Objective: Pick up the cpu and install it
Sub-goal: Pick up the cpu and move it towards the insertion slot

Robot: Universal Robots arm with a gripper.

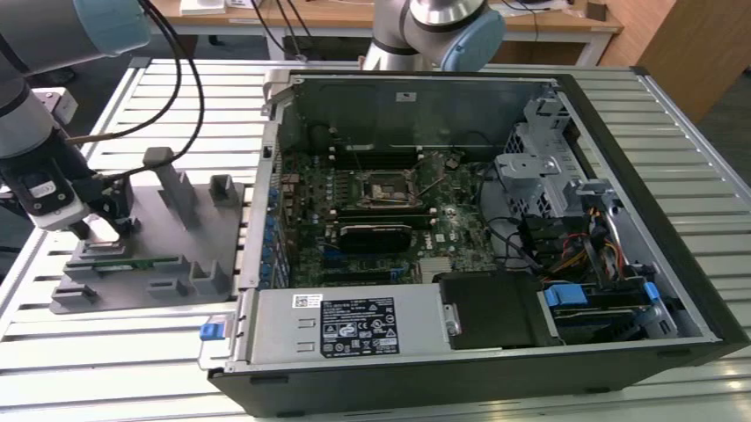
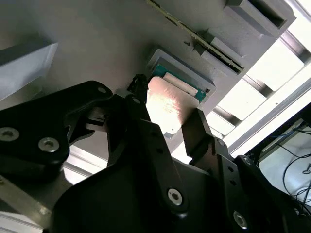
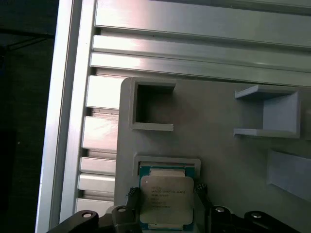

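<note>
The cpu (image 3: 167,200) is a small square chip with a silvery top plate and a green rim. It lies at a shallow pocket of the grey tray (image 3: 228,160), and the second wrist view shows its shiny top (image 2: 167,99). My gripper (image 3: 167,193) straddles it, one black finger (image 3: 132,195) against one side and the other finger (image 3: 201,190) against the opposite side. In the exterior view the gripper (image 1: 104,230) is low over the tray (image 1: 153,286) at the exterior view's left. The motherboard's black socket frame (image 1: 382,189) sits inside the open computer case (image 1: 493,352).
A narrow green memory stick (image 1: 132,261) lies on the tray beside my gripper, among upright grey holders (image 1: 176,189). A second robot arm (image 1: 437,26) stands behind the case. The slatted metal table (image 1: 118,369) runs under everything.
</note>
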